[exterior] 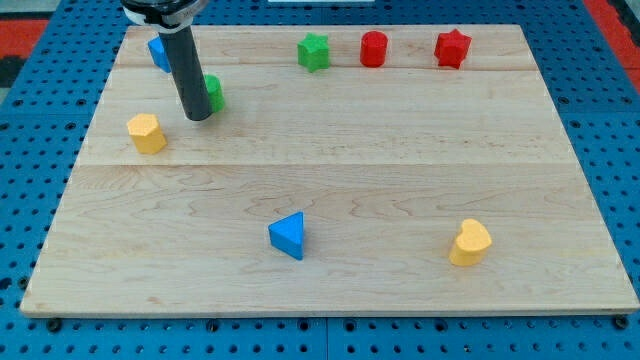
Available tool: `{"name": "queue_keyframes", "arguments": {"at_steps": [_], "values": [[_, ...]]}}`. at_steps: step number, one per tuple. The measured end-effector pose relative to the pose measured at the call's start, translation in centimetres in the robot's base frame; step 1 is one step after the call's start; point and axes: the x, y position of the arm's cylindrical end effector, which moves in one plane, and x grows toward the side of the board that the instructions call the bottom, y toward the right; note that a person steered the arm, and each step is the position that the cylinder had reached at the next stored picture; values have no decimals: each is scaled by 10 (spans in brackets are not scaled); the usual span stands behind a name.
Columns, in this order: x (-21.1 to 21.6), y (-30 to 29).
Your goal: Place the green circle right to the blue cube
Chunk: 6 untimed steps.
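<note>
My tip (198, 116) against green circle (213, 93), below blue cube (158, 51)

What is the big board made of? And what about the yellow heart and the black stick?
The board looks like pale wood: grain lines and plank seams show, with a smooth, dull finish. The yellow heart could be painted wood or plastic; its even, slightly shiny colour leaves that open. My rod looks like dark matte plastic or rubber; my tip sits against the green circle.

Pale smooth wooden board (400, 170); matt dark rod (188, 70).
</note>
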Motion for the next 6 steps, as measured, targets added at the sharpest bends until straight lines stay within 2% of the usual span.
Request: {"name": "queue_keyframes", "arguments": {"at_steps": [3,4,5,6], "values": [[-19,-1],[1,-4],[-1,-15],[-36,23]]}}
